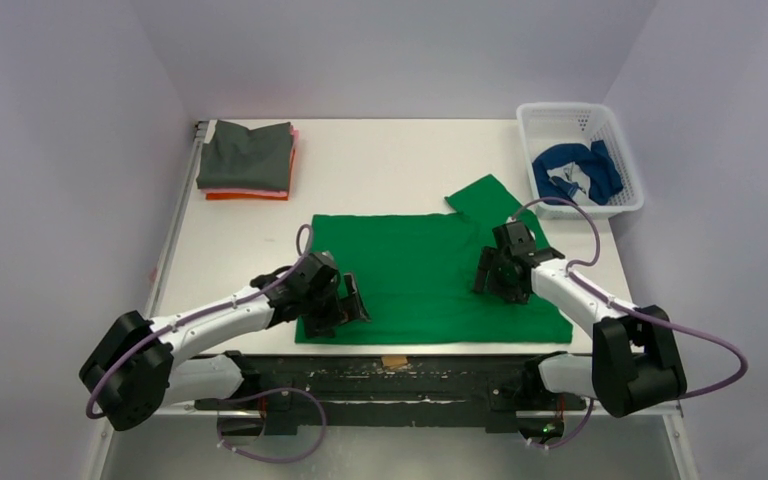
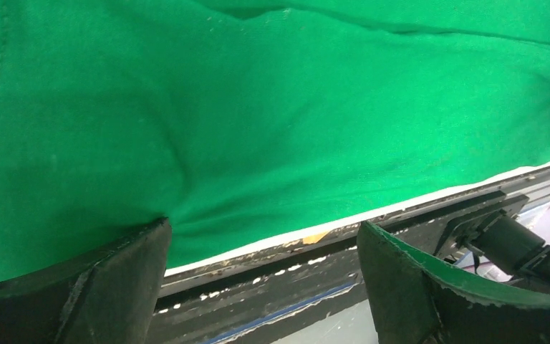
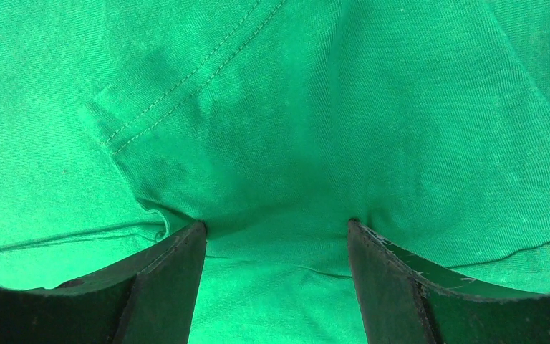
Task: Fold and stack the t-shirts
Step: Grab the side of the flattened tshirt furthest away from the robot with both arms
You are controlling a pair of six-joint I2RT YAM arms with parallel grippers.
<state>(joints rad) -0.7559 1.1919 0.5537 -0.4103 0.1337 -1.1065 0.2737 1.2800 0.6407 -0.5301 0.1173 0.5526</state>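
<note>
- Green shirt [image 1: 430, 270] lies spread flat on the near half of the table [image 1: 380, 160], between my two arms, its near edge running along the table's front edge.
- One sleeve [image 1: 485, 195] sticks out from its far right corner, towards the basket [image 1: 615, 150].
- My left gripper [image 1: 353, 300] sits at the shirt's near left corner with its jaws spread as wide as they go and nothing held.
- In the left wrist view, one of its fingers [image 2: 114, 287] rests on the green cloth; the other hangs over the black rail [image 2: 372, 236] at the table's front, past the shirt's edge.
- My right gripper [image 1: 492, 280] is down on the right part of the shirt, well inside its edges.
- Its jaws stand apart, both fingertips [image 3: 165, 287] pressed into the cloth, which puckers in small wrinkles between them. No cloth is lifted or pinched.
- A stitched hem [image 3: 186, 93] crosses the cloth just beyond those fingertips.
- Stack [image 1: 247, 160] of folded shirts sits at the far left corner: dark grey on top, pink and orange edges showing below.
- Blue shirt [image 1: 575, 172] lies crumpled in the white basket at the far right corner.
</note>
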